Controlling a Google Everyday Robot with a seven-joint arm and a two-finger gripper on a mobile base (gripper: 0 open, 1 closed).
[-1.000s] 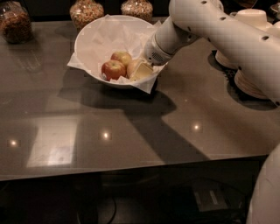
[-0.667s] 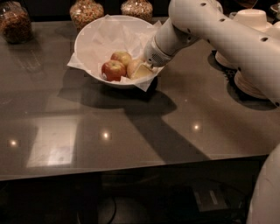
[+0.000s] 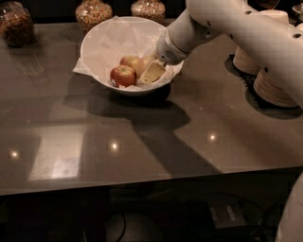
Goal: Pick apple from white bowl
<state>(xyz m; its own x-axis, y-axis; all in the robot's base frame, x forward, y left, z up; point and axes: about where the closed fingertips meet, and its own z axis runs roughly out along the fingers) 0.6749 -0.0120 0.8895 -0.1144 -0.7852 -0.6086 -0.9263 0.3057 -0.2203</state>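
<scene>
The white bowl (image 3: 109,40) with crumpled paper lining stands at the back of the table. Three apples lie in it: a bright red one (image 3: 123,76) in front, a yellow one with a red blush (image 3: 131,61) behind it, and the pale tan-pinkish apple (image 3: 145,62) to their right. My gripper (image 3: 151,71) reaches down into the bowl from the right and sits at the tan apple, covering most of it. Whether it grips the apple does not show.
Glass jars of snacks (image 3: 93,12) (image 3: 16,23) (image 3: 147,8) stand behind the bowl and at the far left. Stacks of beige paper bowls (image 3: 272,85) stand at the right. My white arm (image 3: 236,28) spans the table's back right.
</scene>
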